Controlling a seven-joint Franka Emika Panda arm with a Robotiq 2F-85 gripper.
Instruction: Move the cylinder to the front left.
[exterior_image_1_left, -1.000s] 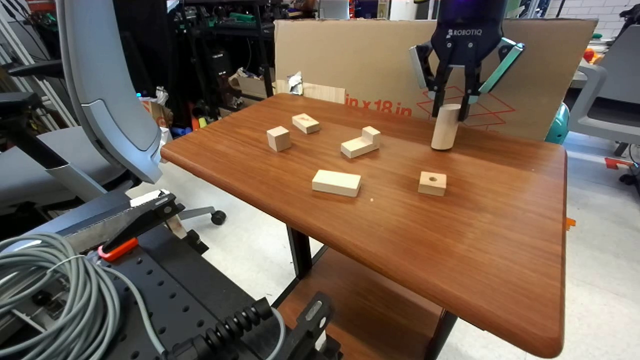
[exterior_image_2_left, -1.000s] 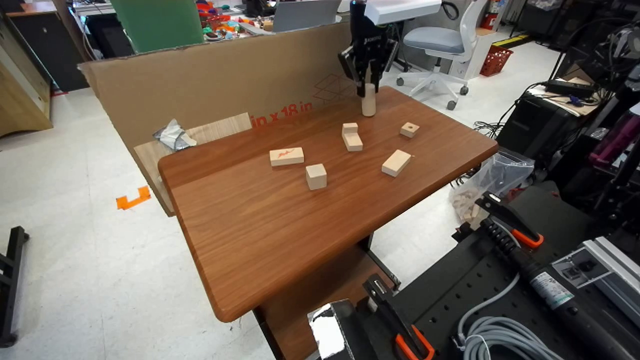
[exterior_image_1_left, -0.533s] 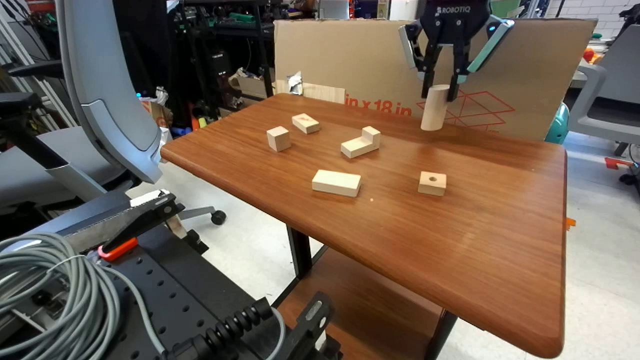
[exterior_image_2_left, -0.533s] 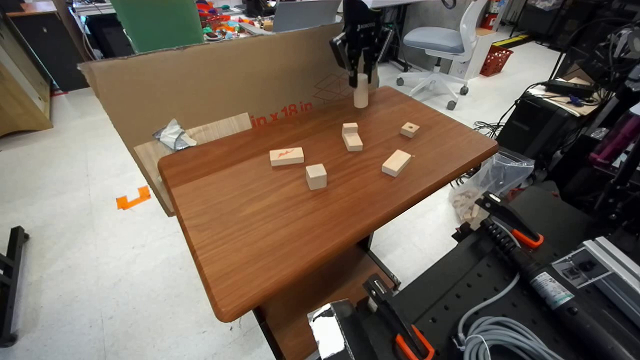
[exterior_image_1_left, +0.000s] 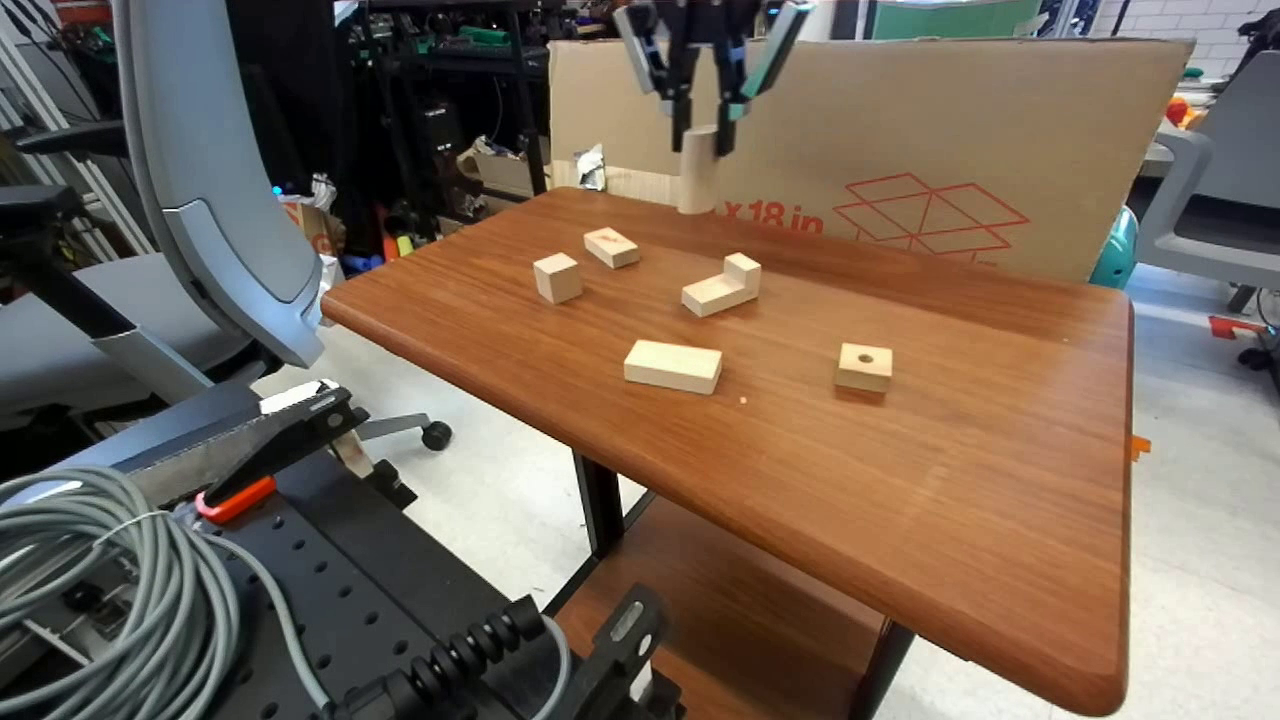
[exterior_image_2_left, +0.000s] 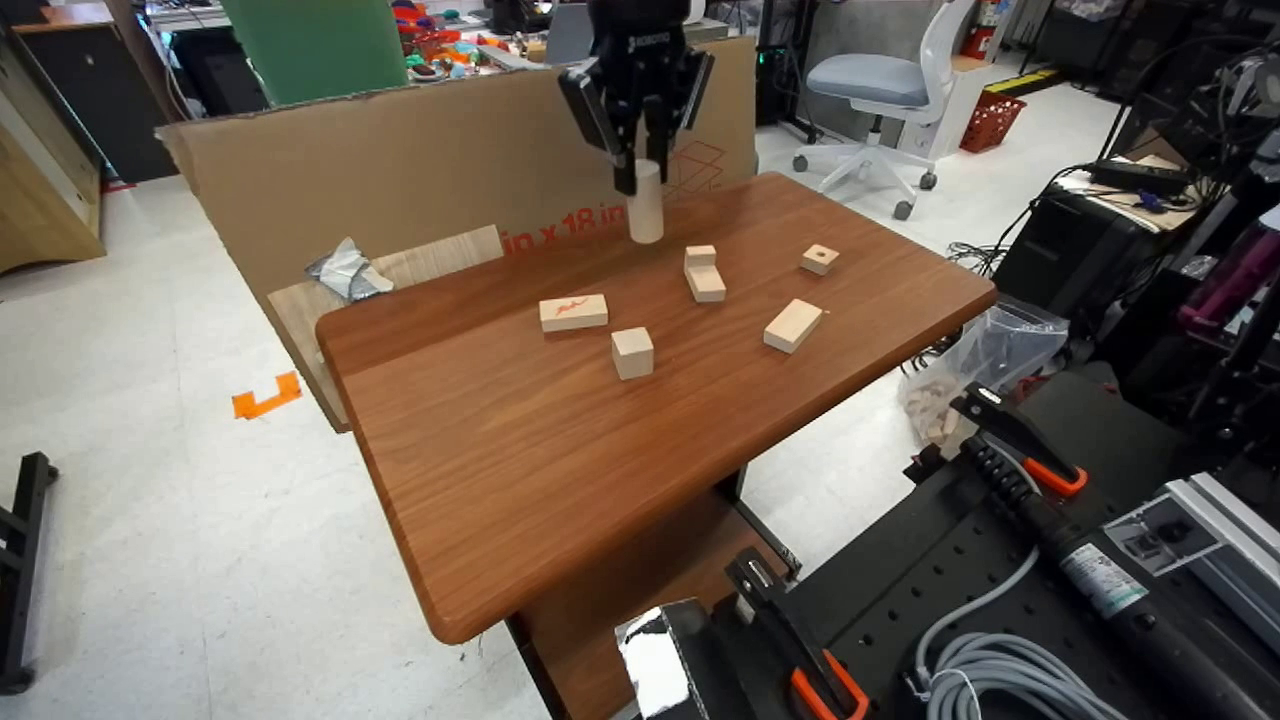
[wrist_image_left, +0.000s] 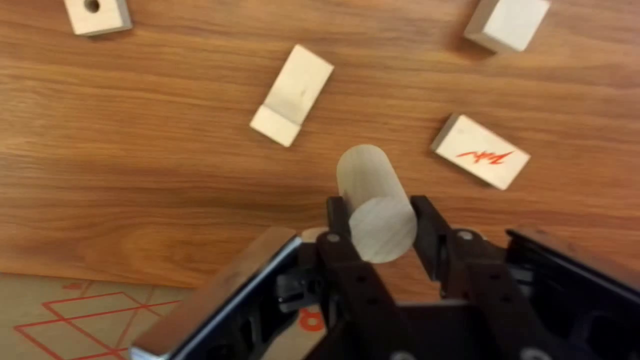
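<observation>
The cylinder, a pale round wooden peg, shows in both exterior views and in the wrist view. My gripper is shut on its upper end, a finger on each side; it also shows in an exterior view and in the wrist view. The cylinder hangs roughly upright in the air above the table, near the cardboard side. In the wrist view it hangs between a stepped wooden piece and a flat block with a red mark.
A wooden cube, a flat rectangular block and a small block with a hole lie on the table. A cardboard sheet stands along one long edge. A black cart with cables stands off the opposite edge.
My gripper has lifted the cylinder off the table and carried it along the cardboard, leftward in both exterior views. The other wooden pieces have not moved.
</observation>
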